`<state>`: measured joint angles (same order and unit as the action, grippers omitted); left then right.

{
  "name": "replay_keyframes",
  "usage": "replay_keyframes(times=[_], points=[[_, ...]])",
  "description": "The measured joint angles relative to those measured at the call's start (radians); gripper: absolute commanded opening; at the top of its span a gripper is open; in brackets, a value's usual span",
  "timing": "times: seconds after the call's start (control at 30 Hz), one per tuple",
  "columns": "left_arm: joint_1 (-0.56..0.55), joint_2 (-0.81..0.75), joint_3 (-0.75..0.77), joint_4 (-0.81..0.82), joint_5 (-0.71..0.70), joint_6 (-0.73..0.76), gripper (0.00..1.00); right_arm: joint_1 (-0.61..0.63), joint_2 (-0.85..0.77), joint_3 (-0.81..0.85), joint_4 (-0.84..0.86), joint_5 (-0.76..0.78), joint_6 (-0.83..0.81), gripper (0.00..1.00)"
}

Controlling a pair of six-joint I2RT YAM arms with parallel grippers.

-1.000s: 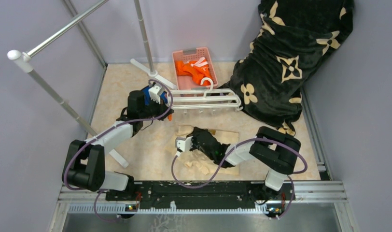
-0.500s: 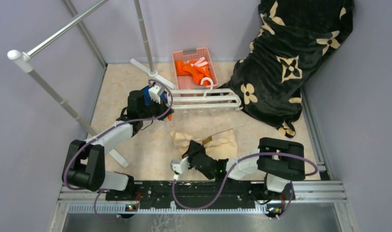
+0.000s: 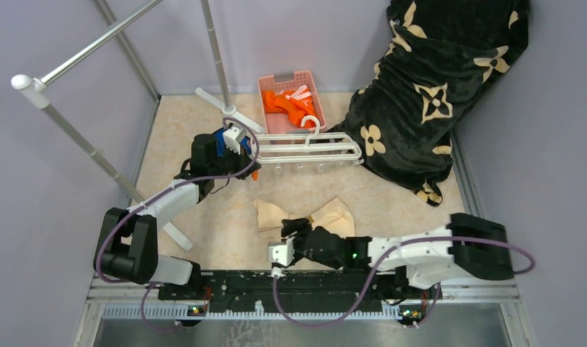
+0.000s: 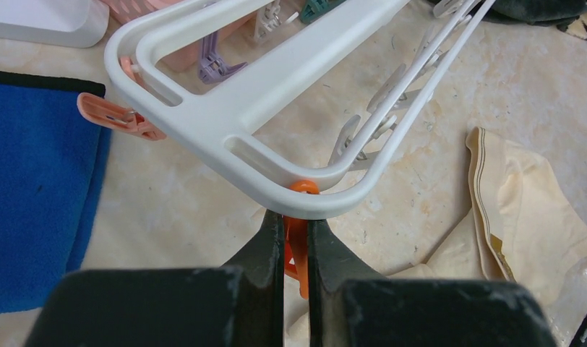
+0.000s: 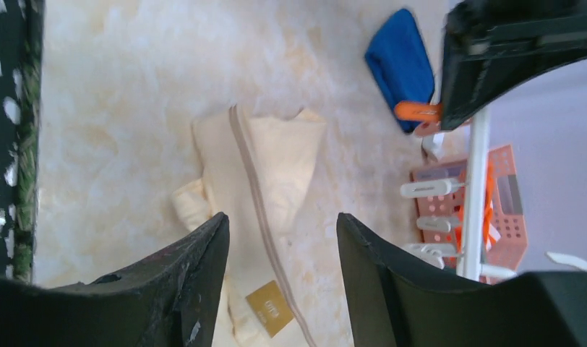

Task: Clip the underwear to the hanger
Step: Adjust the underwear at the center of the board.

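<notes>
1. The left end effector (image 4: 296, 220) is closed almost fully on an orange clip (image 4: 298, 249). The clip sits at the near corner of the hanger (image 4: 276, 101), and the fingers pinch it from both sides just below the white frame.
2. The hanger is held up off the counter (image 3: 182, 130), its far side next to the pink basket (image 3: 270, 83). Small clips dangle beneath its bars.
3. A blue cloth (image 4: 30, 181) lies just beside the hanger's corner, on the left in the left wrist view.
4. The right end effector (image 5: 280, 224) has its jaws wide apart and grips nothing. It is positioned over the near edge of the underwear (image 3: 334, 213).
5. The underwear lies flat on the counter between the hanger and the arm bases, apart from the hanger. Its waistband seam and gold label appear between the right fingers.
</notes>
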<state>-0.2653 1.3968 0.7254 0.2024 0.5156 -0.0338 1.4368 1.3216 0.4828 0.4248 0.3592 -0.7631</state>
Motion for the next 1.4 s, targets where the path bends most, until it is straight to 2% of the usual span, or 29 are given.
replay_keyframes(times=[0.17,0.27,0.43,0.63,0.8,1.03,1.23,1.4], points=[[0.000,0.000,0.000,-0.002,0.001,0.001,0.00,-0.164,-0.242,0.036,-0.138,-0.290,0.131,0.57],[0.000,0.000,0.002,-0.004,0.001,0.003,0.00,-0.293,-0.279,0.081,-0.213,-0.491,0.177,0.58],[0.000,0.000,0.010,-0.012,0.000,0.005,0.00,-0.457,-0.095,0.237,-0.380,-0.823,0.196,0.61],[0.000,-0.001,0.012,-0.018,0.000,0.005,0.00,-0.514,0.166,0.389,-0.486,-1.036,0.172,0.68],[0.000,-0.002,0.012,-0.019,0.001,0.005,0.00,-0.539,0.317,0.470,-0.525,-1.115,0.145,0.69],[0.000,-0.002,0.012,-0.020,0.000,0.005,0.00,-0.573,0.413,0.483,-0.522,-1.139,0.134,0.65],[0.000,-0.002,0.012,-0.021,0.000,0.005,0.00,-0.581,0.456,0.505,-0.541,-1.154,0.124,0.52],[0.002,-0.002,0.012,-0.021,0.000,0.005,0.00,-0.581,0.469,0.515,-0.553,-1.169,0.118,0.32]])
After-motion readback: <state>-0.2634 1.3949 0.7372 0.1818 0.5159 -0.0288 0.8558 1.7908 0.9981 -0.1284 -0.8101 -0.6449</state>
